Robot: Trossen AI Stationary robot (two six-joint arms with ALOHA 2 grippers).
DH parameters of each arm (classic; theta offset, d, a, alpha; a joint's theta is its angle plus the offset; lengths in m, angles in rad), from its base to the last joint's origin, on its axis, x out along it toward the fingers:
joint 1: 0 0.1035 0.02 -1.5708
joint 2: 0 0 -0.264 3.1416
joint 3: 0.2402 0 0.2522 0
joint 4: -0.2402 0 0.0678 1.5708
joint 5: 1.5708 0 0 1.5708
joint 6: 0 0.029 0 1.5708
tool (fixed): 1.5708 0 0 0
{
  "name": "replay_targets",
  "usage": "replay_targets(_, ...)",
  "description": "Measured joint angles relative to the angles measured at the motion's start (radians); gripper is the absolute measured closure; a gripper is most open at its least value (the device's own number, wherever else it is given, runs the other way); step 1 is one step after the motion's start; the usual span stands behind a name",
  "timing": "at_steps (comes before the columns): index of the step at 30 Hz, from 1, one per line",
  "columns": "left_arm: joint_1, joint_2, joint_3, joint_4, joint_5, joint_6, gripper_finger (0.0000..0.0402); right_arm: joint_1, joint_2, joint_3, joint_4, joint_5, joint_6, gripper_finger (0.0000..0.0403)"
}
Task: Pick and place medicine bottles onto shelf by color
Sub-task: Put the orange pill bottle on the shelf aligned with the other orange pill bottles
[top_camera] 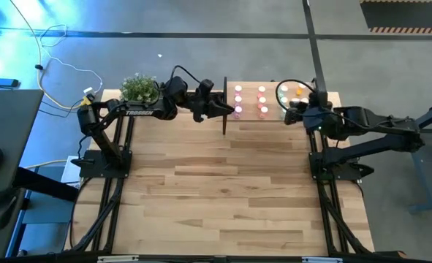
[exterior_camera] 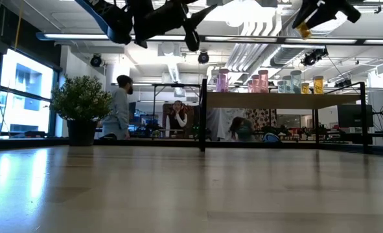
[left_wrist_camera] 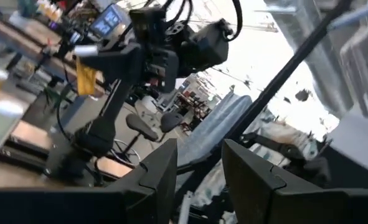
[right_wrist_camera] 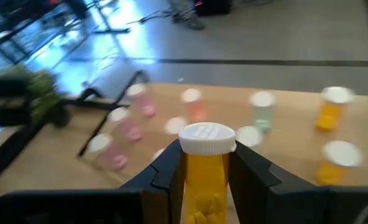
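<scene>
The shelf (top_camera: 274, 117) is a light-wood board with a dark upright panel (top_camera: 224, 106) at the table's far side. On it stand medicine bottles in rows: pink (top_camera: 238, 101), red-pink (top_camera: 262, 101), pale green (top_camera: 281, 91) and orange (top_camera: 300, 91). My right gripper (right_wrist_camera: 207, 155), raised over the shelf's right part (top_camera: 292, 109), is shut on an orange, white-capped bottle (right_wrist_camera: 207, 168). My left gripper (top_camera: 234, 109) hovers high at the shelf's left panel. Its fingers (left_wrist_camera: 199, 162) stand a little apart with nothing between them. My right gripper pinches the orange bottle's body (right_wrist_camera: 205, 183) just below the white cap (right_wrist_camera: 207, 138), one finger on each side. The fingers come from the table's right, slanting downward. In the low view the bottle (exterior_camera: 306, 29) hangs clear above the shelf (exterior_camera: 269, 100).
A potted green plant (top_camera: 139, 88) stands at the table's far left, behind my left arm. The striped plank tabletop (top_camera: 223, 190) stretches toward the near edge. People show in the room beyond the table in the low view.
</scene>
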Motion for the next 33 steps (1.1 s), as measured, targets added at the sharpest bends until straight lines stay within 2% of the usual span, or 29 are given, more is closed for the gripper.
replay_targets(4,-0.020,0.000,0.033,-0.051,0.011,0.121,0.0284,0.000,0.001,0.000,0.121,-0.091,-0.117,0.0311)
replay_targets(8,-0.047,0.000,0.081,-0.211,0.012,0.255,0.0284,0.000,0.001,0.000,0.251,-0.167,-0.237,0.0311)
replay_targets(11,-0.066,0.000,0.115,-0.341,-0.007,0.364,0.0284,0.000,0.001,0.000,0.337,-0.226,-0.317,0.0311)
replay_targets(14,-0.087,0.000,0.140,-0.400,-0.058,0.444,0.0284,0.000,0.001,0.000,0.417,-0.287,-0.378,0.0311)
replay_targets(21,-0.139,0.000,0.160,-0.410,-0.128,0.529,0.0284,0.000,0.031,0.000,0.591,-0.464,-0.528,0.0311)
replay_targets(26,-0.181,0.000,0.160,-0.405,-0.205,0.596,0.0281,0.000,0.061,0.000,0.660,-0.535,-0.583,0.0311)
replay_targets(31,-0.207,0.000,0.160,-0.402,-0.243,0.622,0.0250,0.000,0.089,0.000,0.715,-0.636,-0.610,0.0311)
replay_targets(33,-0.220,0.000,0.160,-0.402,-0.288,0.622,0.0232,0.000,0.101,0.000,0.734,-0.659,-0.615,0.0311)
